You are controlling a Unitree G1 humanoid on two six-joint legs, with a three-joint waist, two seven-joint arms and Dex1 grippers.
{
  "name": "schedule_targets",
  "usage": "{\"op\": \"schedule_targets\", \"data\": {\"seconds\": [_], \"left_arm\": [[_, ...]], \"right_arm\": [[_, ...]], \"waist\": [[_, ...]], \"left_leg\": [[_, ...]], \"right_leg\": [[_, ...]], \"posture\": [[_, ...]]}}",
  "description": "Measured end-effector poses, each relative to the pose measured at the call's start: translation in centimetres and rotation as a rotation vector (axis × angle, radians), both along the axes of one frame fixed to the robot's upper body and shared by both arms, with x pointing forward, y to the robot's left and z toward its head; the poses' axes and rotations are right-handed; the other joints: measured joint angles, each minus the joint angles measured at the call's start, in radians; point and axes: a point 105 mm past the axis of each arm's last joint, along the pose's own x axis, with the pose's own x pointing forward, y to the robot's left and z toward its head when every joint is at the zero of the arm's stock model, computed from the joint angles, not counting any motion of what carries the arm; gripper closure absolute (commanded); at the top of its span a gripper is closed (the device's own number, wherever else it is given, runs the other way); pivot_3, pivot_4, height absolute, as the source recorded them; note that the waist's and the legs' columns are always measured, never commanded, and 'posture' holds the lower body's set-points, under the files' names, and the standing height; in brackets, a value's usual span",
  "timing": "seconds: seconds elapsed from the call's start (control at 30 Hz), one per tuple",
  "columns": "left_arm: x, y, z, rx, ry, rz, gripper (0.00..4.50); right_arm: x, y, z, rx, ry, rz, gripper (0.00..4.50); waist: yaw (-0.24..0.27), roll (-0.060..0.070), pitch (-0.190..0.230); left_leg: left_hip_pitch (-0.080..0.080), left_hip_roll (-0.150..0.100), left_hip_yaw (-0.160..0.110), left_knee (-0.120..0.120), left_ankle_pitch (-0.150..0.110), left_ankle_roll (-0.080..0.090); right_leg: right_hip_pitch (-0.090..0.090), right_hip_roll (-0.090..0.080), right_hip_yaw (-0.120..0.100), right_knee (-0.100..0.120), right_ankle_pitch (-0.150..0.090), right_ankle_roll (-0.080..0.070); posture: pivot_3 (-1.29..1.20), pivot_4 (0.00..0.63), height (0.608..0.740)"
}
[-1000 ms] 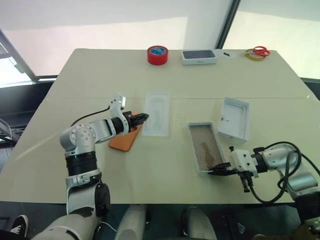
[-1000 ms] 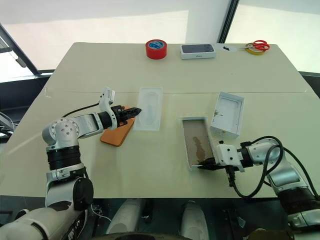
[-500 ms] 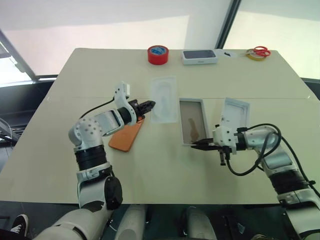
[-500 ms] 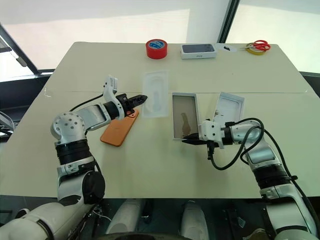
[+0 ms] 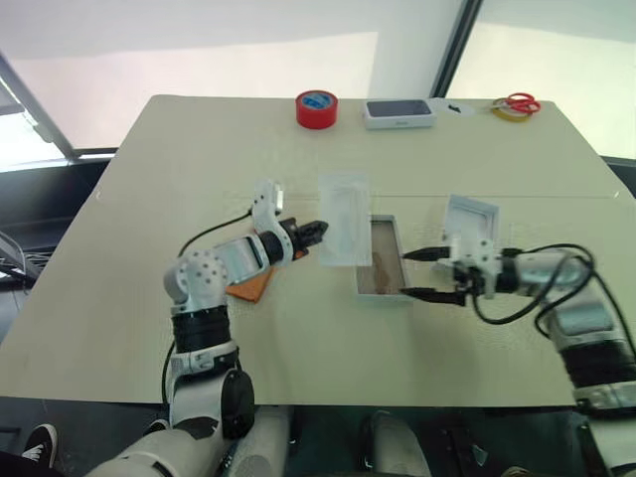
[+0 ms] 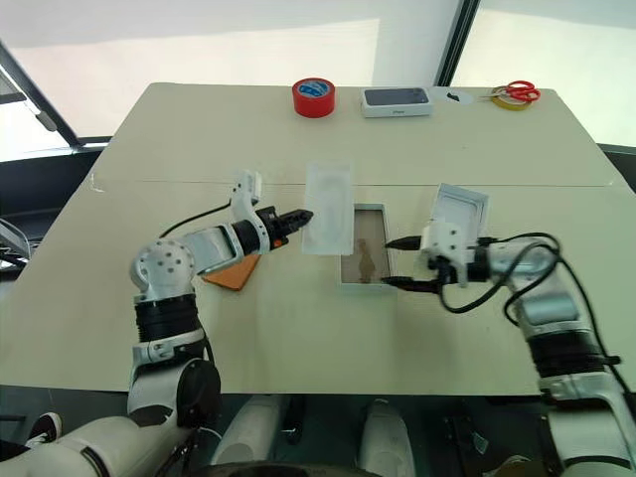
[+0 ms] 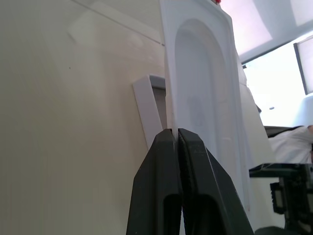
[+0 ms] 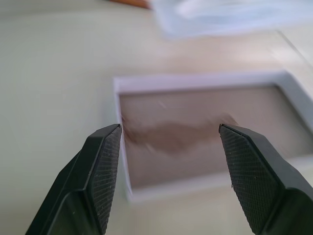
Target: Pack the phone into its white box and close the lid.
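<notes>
1. Lying on the table (image 6: pixel 179 139), partly hidden under the left arm: the phone (image 6: pixel 231 272), orange back up.
2. Sitting near table centre, tan floor showing: the white box (image 6: pixel 364 258), with the lid (image 6: pixel 461 214) just beyond the right gripper.
3. Spreading wide beside the box's near edge: right gripper (image 6: pixel 396 262), holding nothing.
4. Pinching shut on the thin white insert (image 5: pixel 344 205), raised beside the box: left gripper (image 6: pixel 301 216).

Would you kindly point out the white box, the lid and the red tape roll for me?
white box (image 6: pixel 363 260): right eye view, brownish inner floor.
lid (image 6: pixel 459 211): right eye view, white inside face.
red tape roll (image 5: pixel 316 110): left eye view, red outer side.
</notes>
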Motion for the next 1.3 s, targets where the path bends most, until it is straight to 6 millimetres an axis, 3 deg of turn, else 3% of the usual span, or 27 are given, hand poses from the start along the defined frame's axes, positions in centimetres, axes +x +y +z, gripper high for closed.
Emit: {"op": "schedule_targets", "data": {"seconds": [0.13, 0.27, 0.53, 0.63, 0.83, 1.0, 1.1, 1.27, 1.3], "left_arm": [[-0.8, -2.1, -0.5, -0.011, 0.016, -0.047, 4.5], [-1.6, -3.6, -1.5, 0.012, 0.031, -0.103, 4.5], [-0.5, -3.2, -2.3, 0.046, 0.021, -0.053, 4.5], [-0.6, -3.5, -2.3, 0.037, 0.017, -0.072, 3.52], [-1.1, -4.2, -1.9, 0.005, 0.01, -0.117, 0.65], [-0.9, -2.7, 0.2, 0.051, -0.124, -0.107, 0.65], [-0.8, -1.2, 1.7, 0.094, -0.24, -0.094, 0.61], [-1.8, 3.9, 2.1, 0.299, -0.517, -0.119, 0.61], [-2.7, 4.7, 2.3, 0.309, -0.57, -0.165, 0.61]], "right_arm": [[0.0, -2.7, 0.2, -0.007, -0.007, -0.102, 1.2], [0.1, -2.9, 0.4, -0.002, -0.021, -0.117, 1.2], [0.0, -3.0, 0.0, -0.006, -0.025, -0.128, 1.2], [0.0, -3.0, 0.0, -0.013, -0.032, -0.129, 1.14], [0.3, -2.8, 0.2, -0.008, -0.051, -0.137, 1.14], [1.0, -0.2, 1.0, 0.069, -0.098, -0.107, 1.14], [1.4, 2.0, 1.2, 0.131, -0.114, -0.084, 1.97], [3.2, 5.5, 1.4, 0.161, -0.172, -0.096, 4.48], [3.7, 6.0, 1.1, 0.125, -0.192, -0.102, 4.48]], "waist": [[-0.004, 0.0, 0.0], [-0.002, 0.0, 0.0], [0.0, 0.0, 0.0], [-0.001, 0.0, 0.0], [-0.001, 0.0, 0.0], [-0.006, 0.0, 0.0], [-0.004, 0.001, 0.0], [-0.013, 0.002, -0.001], [-0.017, 0.002, -0.001]], "left_leg": [[0.0, 0.001, 0.001, 0.0, 0.0, 0.0], [0.0, 0.001, 0.001, 0.0, 0.0, 0.0], [0.0, 0.0, 0.001, 0.0, 0.0, 0.0], [0.0, 0.001, 0.001, 0.0, 0.0, 0.0], [0.0, 0.001, 0.001, 0.0, 0.0, 0.0], [0.0, 0.001, 0.001, -0.001, 0.0, 0.0], [0.0, 0.001, 0.001, -0.001, 0.0, 0.0], [0.0, 0.001, 0.003, -0.004, 0.0, -0.001], [-0.001, 0.002, 0.004, -0.005, 0.001, -0.001]], "right_leg": [[-0.001, 0.0, 0.0, 0.0, 0.0, 0.0], [-0.001, 0.0, 0.0, 0.0, -0.001, -0.001], [-0.001, -0.001, 0.0, -0.001, -0.002, -0.003], [-0.001, 0.0, 0.0, -0.001, -0.001, -0.003], [-0.001, 0.0, 0.0, -0.001, -0.001, -0.003], [-0.002, 0.0, 0.0, 0.0, -0.001, -0.002], [-0.002, 0.0, 0.0, 0.0, -0.001, -0.002], [-0.006, 0.0, 0.003, 0.0, -0.002, -0.004], [-0.011, 0.001, 0.003, 0.0, -0.002, -0.004]], "posture": [[0.0, 0.15, 0.74], [0.0, 0.15, 0.74], [0.0, 0.15, 0.74], [0.0, 0.15, 0.74], [0.0, 0.15, 0.74], [0.0, 0.15, 0.74], [0.0, 0.15, 0.74], [0.0, 0.15, 0.74], [0.0, 0.15, 0.74]]}}
